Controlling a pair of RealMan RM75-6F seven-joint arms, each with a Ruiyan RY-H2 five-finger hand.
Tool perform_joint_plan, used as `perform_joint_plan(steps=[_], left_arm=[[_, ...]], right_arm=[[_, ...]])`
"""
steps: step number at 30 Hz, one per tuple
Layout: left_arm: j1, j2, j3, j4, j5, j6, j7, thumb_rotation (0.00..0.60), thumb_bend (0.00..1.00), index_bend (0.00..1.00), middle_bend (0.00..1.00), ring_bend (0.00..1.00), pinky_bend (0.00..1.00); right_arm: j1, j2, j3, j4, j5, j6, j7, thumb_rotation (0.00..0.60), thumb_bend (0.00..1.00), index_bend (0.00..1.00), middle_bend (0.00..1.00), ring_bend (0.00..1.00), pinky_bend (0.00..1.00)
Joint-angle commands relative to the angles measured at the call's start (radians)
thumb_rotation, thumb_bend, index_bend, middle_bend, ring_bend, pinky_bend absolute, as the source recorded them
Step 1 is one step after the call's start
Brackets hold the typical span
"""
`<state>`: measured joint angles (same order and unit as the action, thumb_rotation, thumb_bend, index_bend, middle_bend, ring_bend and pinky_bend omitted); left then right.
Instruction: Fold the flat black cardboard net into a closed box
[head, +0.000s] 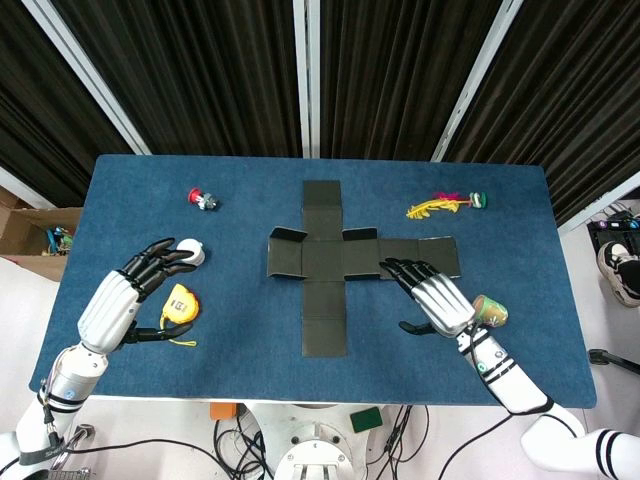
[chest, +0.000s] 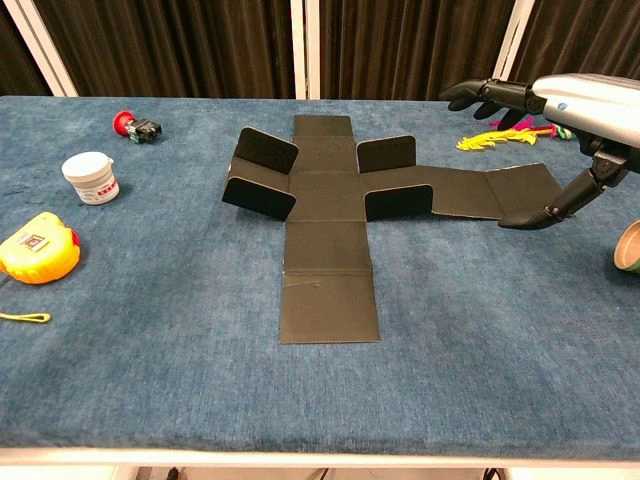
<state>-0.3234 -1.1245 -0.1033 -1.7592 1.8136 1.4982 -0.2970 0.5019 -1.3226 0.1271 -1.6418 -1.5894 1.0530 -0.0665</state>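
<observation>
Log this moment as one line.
net: mostly flat, some flaps raised | right hand: open, over net's right arm | left hand: open, empty | box: not folded

Bright, even overhead light, soft short shadows, sharp focus, slight wide-angle bending at frame edges.

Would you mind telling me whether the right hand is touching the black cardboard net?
Apart. In the chest view the right hand hovers above the black cardboard net, with blue table cloth visible between fingers and panel.
</observation>
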Motion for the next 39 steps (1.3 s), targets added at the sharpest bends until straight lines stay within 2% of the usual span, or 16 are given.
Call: perform_joint_plan(steps=[1,4,6,9,11,13,21,25,31,39], left_arm=[[0.009,0.003,0.011,0.013,-0.02,-0.004,0.034,0.6,0.03,0.24,0.18,0.07,0.23],[0.025,0.003,0.025,0.031,-0.043,-0.008,0.09,0.6,0.03,0.24,0.18,0.07,0.23],[0.037,-0.001,0.032,0.046,-0.055,-0.007,0.131,0.6,0.03,0.24,0.18,0.07,0.23],[0.061,-0.023,0.044,0.085,-0.071,0.009,0.189,0.6,0.03,0.24,0.17,0.07,0.23],[0.072,-0.033,0.055,0.099,-0.083,0.01,0.201,0.6,0.03,0.24,0.16,0.07,0.23],[0.083,-0.04,0.066,0.111,-0.094,0.01,0.199,0.6,0.03,0.24,0.16,0.07,0.23],[0.092,-0.049,0.075,0.143,-0.121,0.007,0.168,0.6,0.03,0.24,0.15,0.07,0.22],[0.088,-0.054,0.078,0.157,-0.124,-0.003,0.165,0.6,0.03,0.24,0.14,0.07,0.22],[0.086,-0.057,0.082,0.167,-0.127,-0.008,0.162,0.6,0.03,0.24,0.14,0.07,0.22],[0.093,-0.054,0.085,0.169,-0.135,0.001,0.152,0.6,0.03,0.24,0.14,0.07,0.21]], right_arm=[[-0.018,0.012,0.006,-0.024,0.037,0.032,-0.061,0.6,0.15,0.0,0.1,0.12,0.25],[-0.044,0.025,0.035,-0.07,0.16,0.055,-0.227,0.6,0.12,0.0,0.1,0.21,0.33],[-0.043,0.024,0.063,-0.099,0.262,0.06,-0.346,0.6,0.1,0.0,0.11,0.36,0.47],[-0.013,0.002,0.107,-0.133,0.477,0.053,-0.532,0.6,0.06,0.0,0.13,0.65,0.8],[0.018,-0.007,0.13,-0.149,0.605,0.05,-0.627,0.6,0.05,0.0,0.11,0.72,0.93],[0.059,-0.026,0.152,-0.145,0.744,0.065,-0.728,0.6,0.04,0.0,0.1,0.73,0.98],[0.24,-0.117,0.214,-0.073,1.188,0.037,-0.9,0.6,0.05,0.0,0.09,0.75,1.0],[0.341,-0.168,0.245,0.006,1.381,0.037,-0.96,0.6,0.08,0.0,0.07,0.75,1.0],[0.455,-0.245,0.265,0.141,1.556,0.026,-1.022,0.6,0.15,0.0,0.06,0.75,1.0],[0.542,-0.314,0.252,0.253,1.644,-0.025,-1.071,0.6,0.18,0.0,0.06,0.75,1.0]])
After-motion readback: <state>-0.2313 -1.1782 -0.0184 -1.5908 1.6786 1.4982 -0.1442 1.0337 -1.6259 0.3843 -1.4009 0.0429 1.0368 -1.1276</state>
